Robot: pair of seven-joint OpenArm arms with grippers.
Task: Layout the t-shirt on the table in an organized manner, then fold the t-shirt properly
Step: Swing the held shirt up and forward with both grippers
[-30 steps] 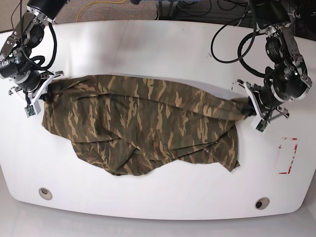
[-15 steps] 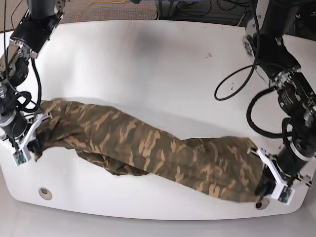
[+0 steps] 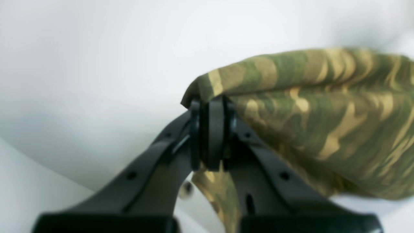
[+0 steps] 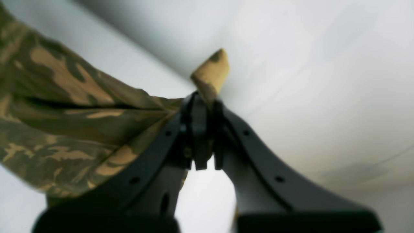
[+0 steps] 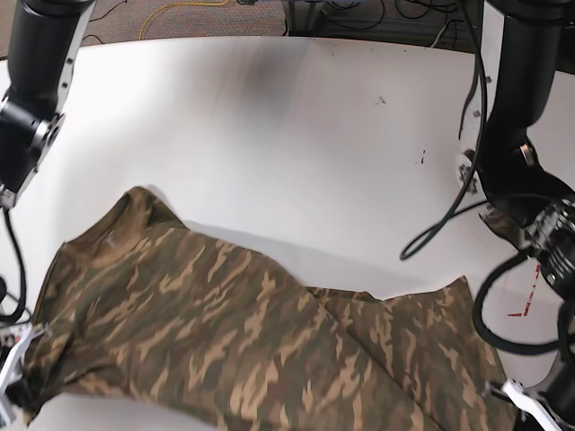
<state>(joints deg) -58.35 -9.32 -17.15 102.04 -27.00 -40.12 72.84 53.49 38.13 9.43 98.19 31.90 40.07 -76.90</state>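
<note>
The camouflage t-shirt [image 5: 234,332] is stretched wide between my two grippers, above the near part of the white table [image 5: 269,135], and fills the bottom of the base view. At the lower left of that view my right gripper [image 5: 13,395] pinches one corner. My left gripper [image 5: 530,406] holds the opposite corner at the lower right. In the left wrist view the left gripper [image 3: 211,104] is shut on a folded edge of the t-shirt [image 3: 323,113]. The right wrist view shows the right gripper [image 4: 202,101] shut on a tan-tipped corner of the t-shirt [image 4: 64,113].
A red tape mark [image 5: 519,313] peeks out beside the left arm at the right. Small dark specks [image 5: 380,100] dot the far right of the table. Cables [image 5: 180,11] lie on the floor beyond the far edge. Both arm columns stand at the table's sides.
Both grippers have pulled the t-shirt toward the near edge and up toward the camera. The bunched band of cloth has opened into a broad sheet. Both grips have held.
</note>
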